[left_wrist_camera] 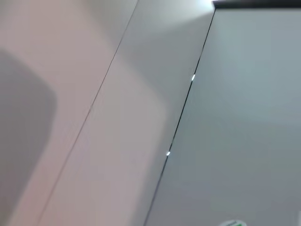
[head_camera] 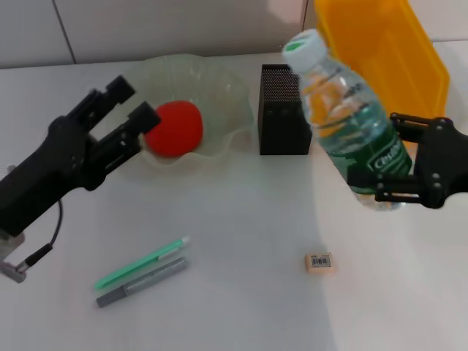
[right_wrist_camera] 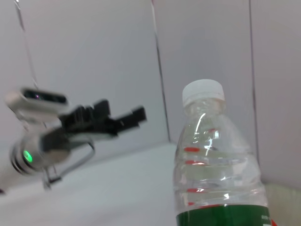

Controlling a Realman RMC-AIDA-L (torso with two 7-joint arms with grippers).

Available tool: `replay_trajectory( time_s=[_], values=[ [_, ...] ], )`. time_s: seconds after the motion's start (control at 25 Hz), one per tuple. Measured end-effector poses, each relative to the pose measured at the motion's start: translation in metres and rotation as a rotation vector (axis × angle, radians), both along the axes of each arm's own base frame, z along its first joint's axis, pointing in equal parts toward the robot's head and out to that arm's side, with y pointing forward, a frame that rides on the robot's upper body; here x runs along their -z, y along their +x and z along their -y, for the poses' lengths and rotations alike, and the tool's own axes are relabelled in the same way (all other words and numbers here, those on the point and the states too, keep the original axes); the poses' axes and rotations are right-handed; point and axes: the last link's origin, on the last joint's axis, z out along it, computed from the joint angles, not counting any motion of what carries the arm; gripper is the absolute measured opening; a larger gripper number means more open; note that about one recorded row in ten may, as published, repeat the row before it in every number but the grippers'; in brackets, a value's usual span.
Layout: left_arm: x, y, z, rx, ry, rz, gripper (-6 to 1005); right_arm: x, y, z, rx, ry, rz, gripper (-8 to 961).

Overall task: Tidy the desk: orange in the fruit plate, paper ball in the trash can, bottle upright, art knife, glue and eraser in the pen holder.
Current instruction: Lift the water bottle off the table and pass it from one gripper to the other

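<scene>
With the orange [head_camera: 174,129] already in the fruit plate [head_camera: 219,91] left of the pen holder [head_camera: 284,110], the right hand [head_camera: 387,162] pinches the tilted bottle [head_camera: 345,117] just right of it, the left hand [head_camera: 131,110] hangs spread, and the eraser [head_camera: 319,262] remains on the counter [head_camera: 241,219].

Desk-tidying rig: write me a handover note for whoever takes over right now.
Right gripper: shut on the clear plastic water bottle with dark green label, tilted, its base at the white desk.
Left gripper: open, empty, by the pale-green ruffled glass fruit plate.
Done: the round red-orange orange lies in the plate.
Left: stand the bottle upright and release it. The tan eraser with barcode sticker and two pen-like items, a green one and a grey one, lie on the desk, not in the black mesh pen holder.
No paper ball is visible; the yellow plastic trash can stands behind.
</scene>
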Motion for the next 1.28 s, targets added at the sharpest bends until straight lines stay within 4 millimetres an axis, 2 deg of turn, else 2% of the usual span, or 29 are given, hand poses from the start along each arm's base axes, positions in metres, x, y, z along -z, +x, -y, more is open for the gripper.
replay_trajectory(
  time_s=[0.16,0.36,0.6,0.96,1.28],
  values=[
    [0.008,0.018,-0.003,0.063,-0.084,0.035,806,0.009,0.012,0.01,-0.033,-0.001,-0.095,761],
    [0.019,0.035,-0.006,0.141,-0.155,0.019,806,0.024,0.015,0.013,-0.075,-0.011,-0.142,761],
    [0.022,0.041,-0.009,0.162,-0.169,0.013,806,0.037,0.008,0.01,-0.124,-0.047,-0.18,760],
    [0.022,0.045,-0.012,0.167,-0.187,0.018,806,0.057,-0.005,-0.003,-0.157,-0.12,-0.197,760],
    [0.027,0.06,-0.014,0.242,-0.227,0.004,798,0.073,-0.013,-0.013,-0.158,-0.164,-0.172,759]
  ],
)
